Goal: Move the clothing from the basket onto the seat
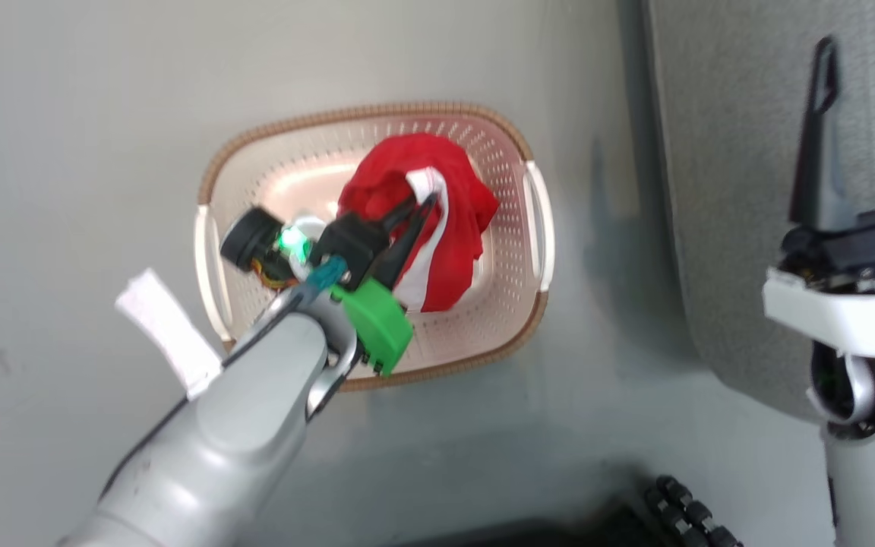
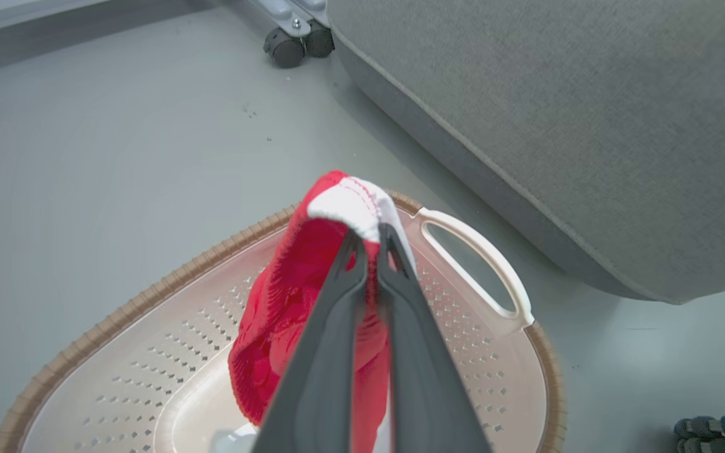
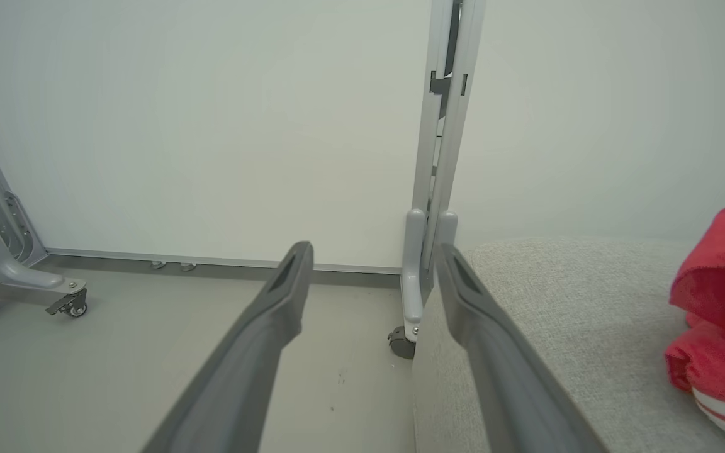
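The cream basket with its brown rim stands on the floor. Over it hangs a red garment with white trim, lifted by my left gripper, which is shut on the garment's white edge. The grey seat lies right of the basket. A second red garment with white stripes rests on the seat. My right gripper stands open above the seat's edge, nothing between its fingers.
A white paper label sticks out at the basket's left. White wall panels on castered metal legs stand behind the seat. Caster wheels sit near the seat's far corner. Dark ribbed robot parts lie at the bottom.
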`<state>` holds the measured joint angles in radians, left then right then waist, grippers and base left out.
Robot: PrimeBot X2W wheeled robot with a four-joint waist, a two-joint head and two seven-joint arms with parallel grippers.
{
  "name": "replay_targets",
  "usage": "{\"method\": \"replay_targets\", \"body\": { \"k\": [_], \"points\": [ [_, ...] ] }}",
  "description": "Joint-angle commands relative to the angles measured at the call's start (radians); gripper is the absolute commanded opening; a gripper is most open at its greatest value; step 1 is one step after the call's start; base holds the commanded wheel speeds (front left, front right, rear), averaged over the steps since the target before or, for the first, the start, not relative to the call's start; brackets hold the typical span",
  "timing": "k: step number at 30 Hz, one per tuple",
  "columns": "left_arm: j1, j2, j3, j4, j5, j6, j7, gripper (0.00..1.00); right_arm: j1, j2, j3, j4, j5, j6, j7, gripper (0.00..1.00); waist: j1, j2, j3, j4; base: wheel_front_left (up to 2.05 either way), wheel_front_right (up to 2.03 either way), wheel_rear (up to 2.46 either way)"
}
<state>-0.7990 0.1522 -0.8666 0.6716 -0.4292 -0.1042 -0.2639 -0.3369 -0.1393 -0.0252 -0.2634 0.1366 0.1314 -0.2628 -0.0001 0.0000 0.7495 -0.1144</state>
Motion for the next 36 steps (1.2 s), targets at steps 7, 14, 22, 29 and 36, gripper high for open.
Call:
{"method": "replay_targets", "body": {
  "k": [7, 14, 22, 29, 36],
  "points": [
    [0.226, 0.009, 0.174, -0.168, 0.092, 0.023, -0.001, 0.0, 0.111, 0.006, 0.058, 0.072, -0.001, -0.001, -0.003, 1.0, 0.0001, 0.0, -0.4, 0.025, 0.0, 0.0, 0.0],
    [0.382, -0.012, 0.295, -0.323, 0.174, 0.025, -0.001, 0.0, 0.211, 0.015, 0.088, 0.127, 0.011, -0.001, -0.003, 1.0, 0.0001, 0.0, -0.571, 0.019, 0.0, 0.0, 0.0],
    [0.464, -0.039, 0.375, -0.457, 0.225, -0.001, -0.001, 0.0, 0.296, 0.02, 0.133, 0.165, 0.014, -0.001, -0.003, 1.0, 0.0001, 0.0, -0.686, 0.024, 0.0, 0.0, 0.0],
    [0.487, -0.063, 0.395, -0.53, 0.234, -0.015, -0.001, 0.0, 0.331, 0.013, 0.183, 0.182, 0.021, -0.001, -0.003, 1.0, 0.0001, 0.0, -0.726, 0.026, 0.0, 0.0, 0.0],
    [0.485, -0.075, 0.36, -0.55, 0.244, -0.024, -0.001, 0.0, 0.324, 0.006, 0.246, 0.192, 0.021, -0.001, -0.003, 1.0, 0.0001, 0.0, -0.737, 0.028, 0.0, 0.0, 0.0]
  ]
}}
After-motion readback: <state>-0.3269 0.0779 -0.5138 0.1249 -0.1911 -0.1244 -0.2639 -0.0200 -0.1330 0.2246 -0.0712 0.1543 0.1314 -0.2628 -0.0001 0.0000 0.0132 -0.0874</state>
